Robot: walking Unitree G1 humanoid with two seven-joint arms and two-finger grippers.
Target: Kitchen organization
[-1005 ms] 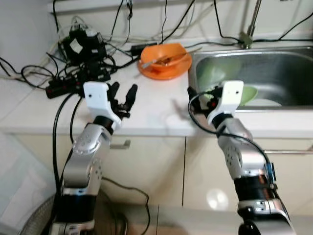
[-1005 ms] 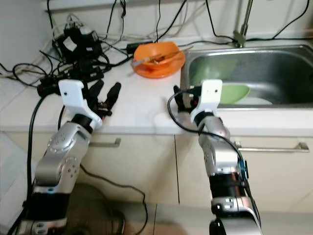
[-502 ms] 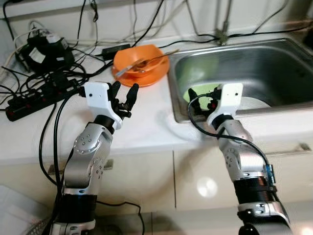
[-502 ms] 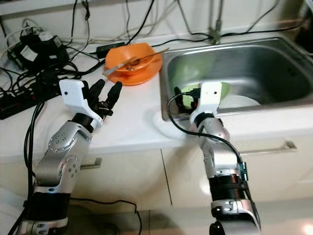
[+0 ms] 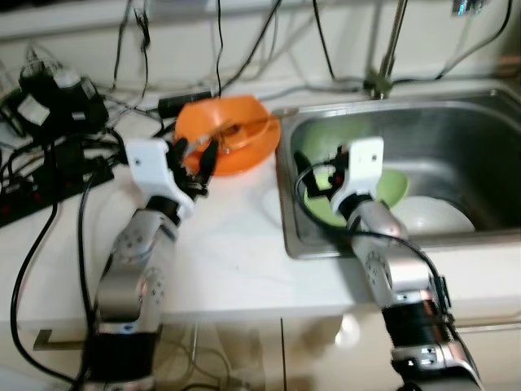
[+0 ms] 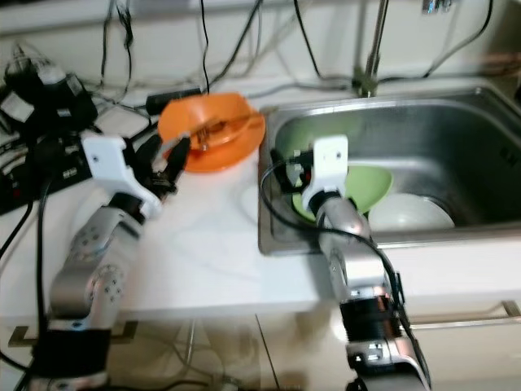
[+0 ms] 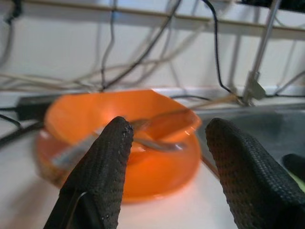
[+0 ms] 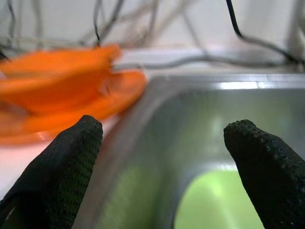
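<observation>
Left gripper [image 5: 198, 157] beside orange bowl [image 5: 230, 142]

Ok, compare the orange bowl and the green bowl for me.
The orange bowl sits on the white counter with a utensil in it; the green bowl lies inside the sink, tilted, beside a white dish. The left gripper is near the orange one, the right gripper near the green. Both look plastic.

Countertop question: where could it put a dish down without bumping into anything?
The bare white countertop in front of the orange bowl, left of the sink, running to the front edge, is free. The back left corner is crowded with cables and a power strip. The sink floor holds a green bowl and a white dish.
</observation>
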